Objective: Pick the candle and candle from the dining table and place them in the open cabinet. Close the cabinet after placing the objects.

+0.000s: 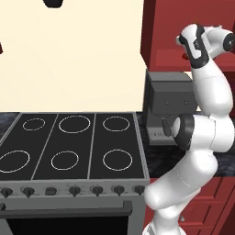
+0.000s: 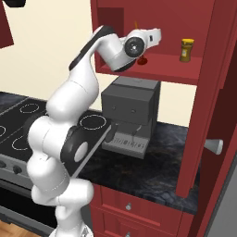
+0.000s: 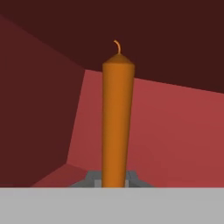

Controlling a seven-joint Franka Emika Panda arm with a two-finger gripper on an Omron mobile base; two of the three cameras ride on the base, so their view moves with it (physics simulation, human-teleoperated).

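Observation:
The thin orange taper candle [image 3: 117, 122] stands upright right in front of the hand camera, inside the dark red cabinet [image 2: 157, 69]. My gripper [image 3: 114, 181] is shut on its lower part, with grey fingertips [image 3: 92, 178] showing on both sides of it. In the right base view the taper's wick [image 2: 135, 24] pokes above my hand and its dark red stand [image 2: 142, 60] hangs just over the shelf. The squat tan-yellow jar candle [image 2: 186, 50] stands on the same shelf, further right. The dining table is out of view.
The cabinet door [image 2: 217, 92] stands open at the right, its silver knob [image 2: 214, 146] facing out. A grey coffee machine [image 2: 132, 111] sits on the black counter under the shelf. A stove with several burners [image 1: 69, 142] lies to the left.

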